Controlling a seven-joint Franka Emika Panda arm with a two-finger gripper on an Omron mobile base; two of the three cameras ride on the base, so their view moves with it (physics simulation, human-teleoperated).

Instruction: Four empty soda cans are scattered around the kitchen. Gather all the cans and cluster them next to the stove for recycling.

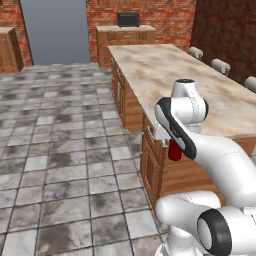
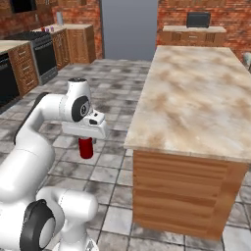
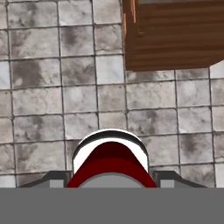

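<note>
A plain red soda can hangs upright below the hand, over the tile floor beside the island's end. My gripper is shut on it from above. In the left base view the same can peeks out from behind the arm, under the gripper. In the hand view the can shows its pale rim and red body between the fingertips of the gripper. The stove stands far off at the upper left, black-fronted against the brick wall. Small reddish things sit on the counter beyond it, too small to identify.
A long island with a beige marbled top and wooden sides stands close on the arm's right. Stools line its far side. Open grey tile floor stretches towards a grey panel. A black appliance sits on the far counter.
</note>
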